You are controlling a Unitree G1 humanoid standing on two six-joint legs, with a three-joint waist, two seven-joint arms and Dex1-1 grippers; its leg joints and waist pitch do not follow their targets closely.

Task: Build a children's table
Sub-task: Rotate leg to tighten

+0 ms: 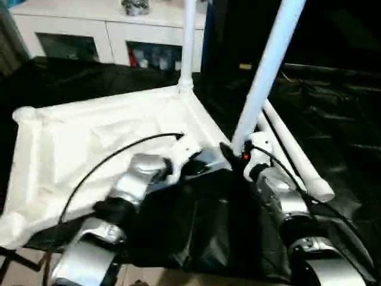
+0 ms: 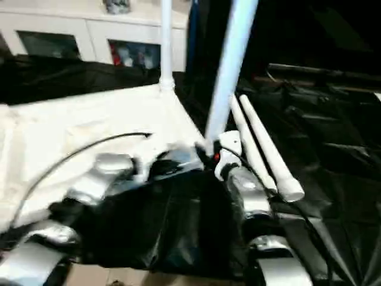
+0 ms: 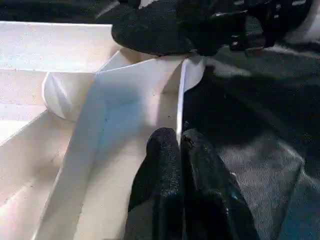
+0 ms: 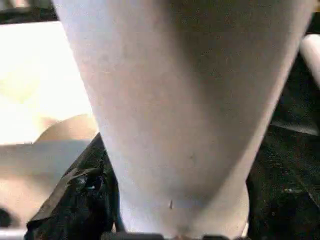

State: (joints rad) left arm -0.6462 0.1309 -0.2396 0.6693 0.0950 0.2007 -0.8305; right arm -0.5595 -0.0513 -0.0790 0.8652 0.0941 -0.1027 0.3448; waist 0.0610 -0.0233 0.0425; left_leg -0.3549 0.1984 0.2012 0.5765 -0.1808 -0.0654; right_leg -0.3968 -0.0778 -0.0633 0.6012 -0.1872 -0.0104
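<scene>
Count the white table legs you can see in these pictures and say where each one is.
4. One leg stands upright in the tabletop's far corner; one tilted leg rises at the near corner by the right tool; two legs lie side by side on the black sheet.

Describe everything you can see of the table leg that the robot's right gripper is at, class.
The leg is a long, smooth white tube that looks like plastic. It stands leaning, its upper end tilted to the robot's right, its foot at the near right corner of the upturned tabletop. The right gripper sits around its base. The left gripper pinches the tabletop's rim beside it.
</scene>
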